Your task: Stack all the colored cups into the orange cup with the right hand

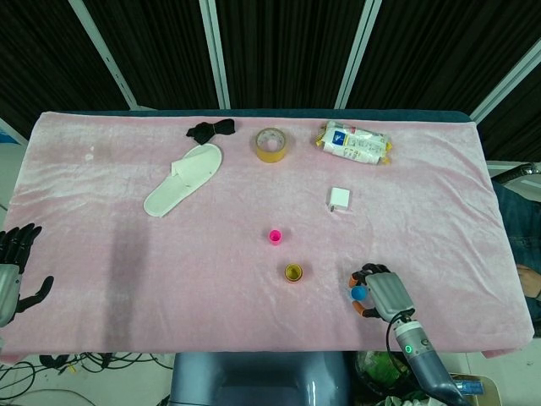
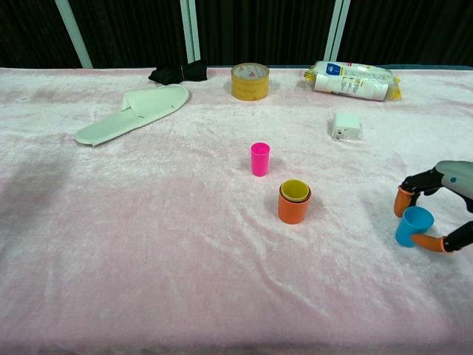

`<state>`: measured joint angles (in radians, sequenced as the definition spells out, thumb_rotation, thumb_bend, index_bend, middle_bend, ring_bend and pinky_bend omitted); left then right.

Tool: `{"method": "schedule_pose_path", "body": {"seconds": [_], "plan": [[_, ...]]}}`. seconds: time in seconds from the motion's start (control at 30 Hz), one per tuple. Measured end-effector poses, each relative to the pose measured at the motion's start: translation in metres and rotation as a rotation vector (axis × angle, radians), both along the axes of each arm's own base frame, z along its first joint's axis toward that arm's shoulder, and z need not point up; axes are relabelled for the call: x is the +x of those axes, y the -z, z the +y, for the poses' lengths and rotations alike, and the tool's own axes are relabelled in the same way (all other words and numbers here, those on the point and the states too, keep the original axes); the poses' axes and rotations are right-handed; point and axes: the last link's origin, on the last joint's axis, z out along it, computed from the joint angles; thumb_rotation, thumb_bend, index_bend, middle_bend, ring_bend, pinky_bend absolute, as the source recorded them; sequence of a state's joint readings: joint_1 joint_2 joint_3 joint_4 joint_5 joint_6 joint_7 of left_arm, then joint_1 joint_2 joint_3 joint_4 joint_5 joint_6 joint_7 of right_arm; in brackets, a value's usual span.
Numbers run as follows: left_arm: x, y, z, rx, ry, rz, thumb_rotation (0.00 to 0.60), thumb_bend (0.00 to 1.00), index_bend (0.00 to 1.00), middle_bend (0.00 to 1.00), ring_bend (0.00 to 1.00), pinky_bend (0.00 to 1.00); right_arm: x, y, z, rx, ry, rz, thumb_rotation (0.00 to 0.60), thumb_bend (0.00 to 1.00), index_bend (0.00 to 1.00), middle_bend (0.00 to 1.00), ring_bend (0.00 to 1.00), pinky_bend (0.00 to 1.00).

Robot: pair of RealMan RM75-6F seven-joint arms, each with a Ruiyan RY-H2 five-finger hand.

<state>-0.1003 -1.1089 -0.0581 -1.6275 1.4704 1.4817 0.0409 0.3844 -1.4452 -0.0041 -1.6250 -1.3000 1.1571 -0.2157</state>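
Note:
The orange cup [image 1: 293, 272] [image 2: 294, 207] stands upright near the table's middle front, with a yellow cup [image 2: 295, 190] nested inside it. A pink cup [image 1: 275, 237] [image 2: 259, 159] stands alone just behind it. To the right, near the front edge, a blue cup [image 1: 358, 293] [image 2: 412, 225] stands on the cloth. My right hand [image 1: 379, 292] [image 2: 446, 185] wraps it from the right, with one orange-tipped finger at its far side and the thumb against its near side. My left hand [image 1: 17, 271] hovers off the table's left edge with its fingers apart, holding nothing.
On the pink cloth [image 1: 127, 254] lie a white slipper [image 1: 183, 178], a black item [image 1: 210, 129], a tape roll [image 1: 270, 144], a snack packet [image 1: 355, 142] and a small white box [image 1: 340, 199], all toward the back. The front edge runs just below my right hand.

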Motion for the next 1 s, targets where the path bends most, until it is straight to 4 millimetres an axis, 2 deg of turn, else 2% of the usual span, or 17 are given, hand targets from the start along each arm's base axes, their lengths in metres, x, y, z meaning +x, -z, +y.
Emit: {"method": "schedule_pose_path", "body": {"seconds": [0.3, 0.53, 0.73, 1.0], "plan": [[0.001, 0.0, 0.0, -0.002, 0.002, -0.001, 0.6, 0.34, 0.03, 0.04, 0.0, 0.01, 0.023, -0.017, -0.016, 0.005, -0.042, -0.022, 0.6, 0.27, 0.54, 0.47, 0.23, 0.21], [0.001, 0.0, 0.0, -0.001, 0.003, -0.002, 0.6, 0.34, 0.03, 0.04, 0.0, 0.01, 0.067, -0.027, -0.044, 0.018, -0.145, -0.01, 0.6, 0.28, 0.54, 0.47, 0.23, 0.21], [0.001, 0.0, 0.0, -0.002, 0.004, -0.002, 0.6, 0.34, 0.03, 0.04, 0.0, 0.01, 0.104, -0.025, -0.062, 0.054, -0.2, -0.021, 0.6, 0.27, 0.54, 0.47, 0.23, 0.21], [0.001, 0.0, 0.0, -0.004, 0.005, -0.002, 0.6, 0.34, 0.03, 0.04, 0.0, 0.01, 0.132, -0.01, -0.076, 0.093, -0.216, -0.031, 0.6, 0.28, 0.54, 0.47, 0.24, 0.21]]}}
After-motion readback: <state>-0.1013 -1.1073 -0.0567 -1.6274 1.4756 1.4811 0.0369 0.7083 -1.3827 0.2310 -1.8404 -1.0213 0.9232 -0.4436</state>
